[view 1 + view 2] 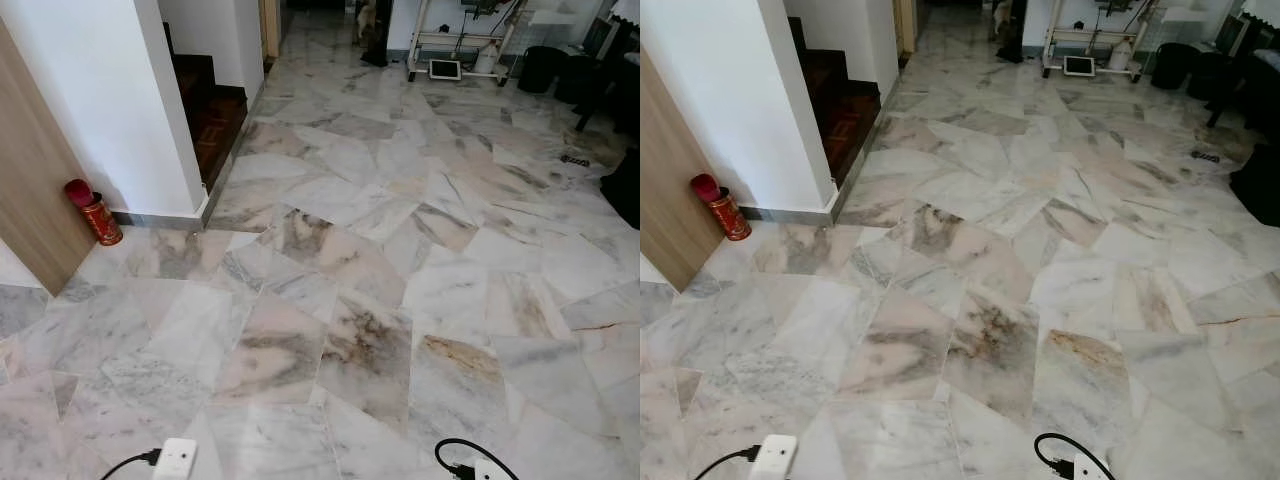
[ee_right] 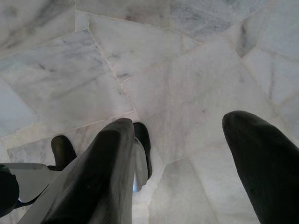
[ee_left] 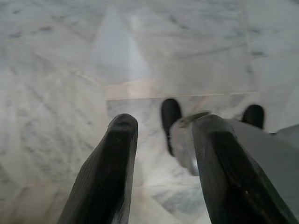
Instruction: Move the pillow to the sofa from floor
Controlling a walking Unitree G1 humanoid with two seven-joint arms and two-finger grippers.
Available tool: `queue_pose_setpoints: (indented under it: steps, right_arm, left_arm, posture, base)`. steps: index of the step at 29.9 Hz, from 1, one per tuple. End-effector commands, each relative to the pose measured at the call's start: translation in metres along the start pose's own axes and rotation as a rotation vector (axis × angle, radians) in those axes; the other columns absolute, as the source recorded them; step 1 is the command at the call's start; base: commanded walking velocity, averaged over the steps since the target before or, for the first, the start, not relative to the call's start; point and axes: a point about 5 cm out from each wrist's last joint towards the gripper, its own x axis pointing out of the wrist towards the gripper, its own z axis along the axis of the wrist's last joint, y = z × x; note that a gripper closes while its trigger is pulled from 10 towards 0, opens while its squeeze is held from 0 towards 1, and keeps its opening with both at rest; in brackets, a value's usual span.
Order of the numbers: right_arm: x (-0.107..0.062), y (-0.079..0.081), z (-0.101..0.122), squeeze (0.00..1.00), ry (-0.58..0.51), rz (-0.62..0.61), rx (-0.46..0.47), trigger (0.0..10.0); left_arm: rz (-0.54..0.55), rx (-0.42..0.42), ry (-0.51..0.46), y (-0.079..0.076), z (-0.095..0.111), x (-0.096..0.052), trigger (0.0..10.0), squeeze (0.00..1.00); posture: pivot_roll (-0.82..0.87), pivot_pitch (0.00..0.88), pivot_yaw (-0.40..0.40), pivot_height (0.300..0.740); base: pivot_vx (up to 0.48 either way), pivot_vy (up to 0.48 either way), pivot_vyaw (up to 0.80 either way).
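Observation:
No pillow and no sofa can be made out in these views. Pale marble floor (image 1: 360, 260) stretches ahead. My left gripper (image 3: 166, 123) hangs over the tiles, open, with nothing between its black fingers (image 3: 110, 172). My right gripper (image 2: 181, 122) also hangs low over the floor, open and empty, its fingers (image 2: 100, 177) spread wide. White housings with black cables, one on my left arm (image 1: 175, 458) and one on my right arm (image 1: 482, 468), show at the bottom edge of the eye views. My black feet (image 3: 170, 114) stand on the tiles below.
A white wall corner (image 1: 150, 110) and a wooden panel (image 1: 30, 190) stand at the left, with a red tin (image 1: 98, 215) at their foot. Dark stairs (image 1: 215, 115) rise behind the corner. Far back are a white cart (image 1: 455, 45), a black bin (image 1: 543, 68) and dark furniture (image 1: 625, 185).

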Motion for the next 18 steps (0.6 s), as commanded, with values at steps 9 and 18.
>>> queue_pose_setpoints:
  steps: [9, 18]
  right_arm:
    - [-0.001, -0.003, -0.003, 0.0, 0.005, -0.003, 0.007, 10.0]
    - [-0.001, -0.003, -0.003, 0.0, 0.005, -0.004, 0.013, 10.0]
  left_arm:
    - [0.013, 0.008, 0.027, 0.013, -0.008, -0.004, 10.0, 0.0]
    - [0.003, 0.005, 0.026, 0.006, -0.009, -0.003, 10.0, 0.0]
  posture:
    - [0.0, 0.0, -0.045, 0.74]
    - [0.0, 0.0, -0.045, 0.74]
  base:
    - [0.0, 0.0, 0.0]
    - [-0.288, 0.0, 0.0]
